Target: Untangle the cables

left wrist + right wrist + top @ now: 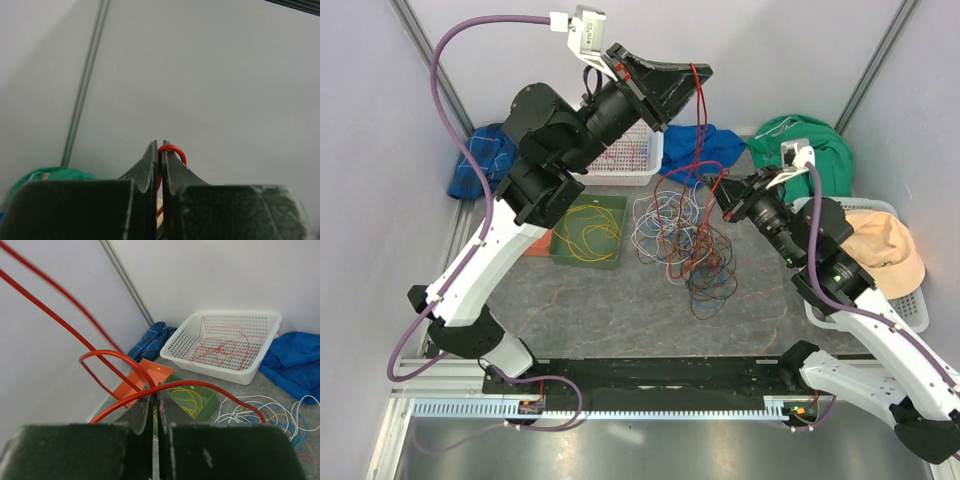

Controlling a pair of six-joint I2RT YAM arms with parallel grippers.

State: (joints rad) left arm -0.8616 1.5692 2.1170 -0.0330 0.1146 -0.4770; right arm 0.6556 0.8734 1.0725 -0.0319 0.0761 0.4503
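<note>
Thin red, blue, white and orange cables (688,240) lie tangled just right of the green tray (586,264), yellow ones coiled inside it, right claw (155,402) clamped shut on a red cable (699,110) past the tray's far-right corner, left claw (160,150) pinching it higher beyond.

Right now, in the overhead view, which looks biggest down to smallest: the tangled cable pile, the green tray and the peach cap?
1. The cable pile covers the most area.
2 and 3. The green tray and the peach cap look about alike, so I won't rank them.
</note>
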